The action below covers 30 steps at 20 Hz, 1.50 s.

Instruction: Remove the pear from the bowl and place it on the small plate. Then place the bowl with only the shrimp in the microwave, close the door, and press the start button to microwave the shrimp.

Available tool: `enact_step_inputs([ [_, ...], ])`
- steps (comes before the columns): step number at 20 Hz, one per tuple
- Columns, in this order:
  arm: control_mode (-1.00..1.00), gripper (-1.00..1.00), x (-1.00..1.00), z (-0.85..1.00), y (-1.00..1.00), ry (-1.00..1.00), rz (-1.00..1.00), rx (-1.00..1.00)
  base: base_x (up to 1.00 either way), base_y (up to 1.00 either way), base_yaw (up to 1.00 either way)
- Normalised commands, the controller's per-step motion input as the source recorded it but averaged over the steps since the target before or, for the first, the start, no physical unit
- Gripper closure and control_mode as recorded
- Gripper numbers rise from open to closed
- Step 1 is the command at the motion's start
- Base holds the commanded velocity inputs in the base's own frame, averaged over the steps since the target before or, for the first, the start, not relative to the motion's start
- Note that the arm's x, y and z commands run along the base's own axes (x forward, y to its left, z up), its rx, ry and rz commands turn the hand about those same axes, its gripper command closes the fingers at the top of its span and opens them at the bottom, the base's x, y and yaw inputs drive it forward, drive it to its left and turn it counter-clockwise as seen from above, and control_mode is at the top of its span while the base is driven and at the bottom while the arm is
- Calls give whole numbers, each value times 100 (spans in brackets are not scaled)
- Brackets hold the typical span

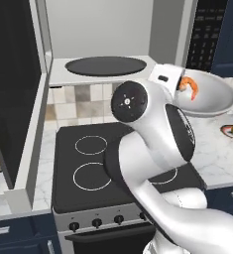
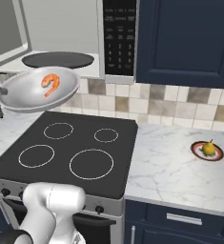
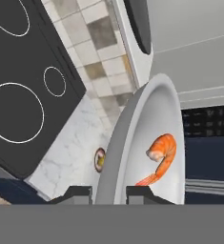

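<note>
Closest in, in the hand view, gripper (image 3: pixel 108 193) clamped on the rim of the bowl (image 3: pixel 132 143), one dark fingertip on each side of the grey wall, jaws narrow around it. Bowl held in the air above the back of the black stovetop (image 2: pixel 70 147), tilted slightly, with the curled orange shrimp (image 3: pixel 160 159) lying inside near the middle. From the right base view, bowl (image 2: pixel 35 93) seen hanging over the rear left of the cooktop, just in front of and slightly below the microwave (image 2: pixel 101 43) opening, shrimp (image 2: pixel 50 83) resting on its inner slope. From the left base view, white arm bending up across the stove, bowl (image 1: pixel 212 96) carried at the arm's far end on the right side, shrimp (image 1: pixel 189 87) visible close to the hand. Farther right on the marble counter (image 2: pixel 175 167), well apart from the bowl, small plate (image 2: pixel 207 151) with the yellow pear (image 2: pixel 208 148) sitting upright on it; same plate glimpsed past the bowl's rim in the hand view. Farthest back, microwave cavity open, dark round turntable (image 1: pixel 106 65) lying flat on its floor, black button panel (image 2: pixel 119 35) at the right edge, door (image 1: pixel 14 94) swung out wide to the left.
</note>
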Motion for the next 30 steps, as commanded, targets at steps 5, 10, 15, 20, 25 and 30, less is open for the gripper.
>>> enact_step_inputs([
  [5,-100,100,66,18,4,0,43,0,0,0,0],
  [10,-100,100,74,27,4,0,41,-3,0,0,0],
  [15,-100,100,94,6,6,0,36,-1,0,0,0],
  [20,-100,100,95,0,16,5,24,-2,0,0,0],
  [25,-100,100,97,0,26,12,14,-4,0,0,0],
  [30,-100,100,94,-1,23,23,9,-6,0,0,0],
])
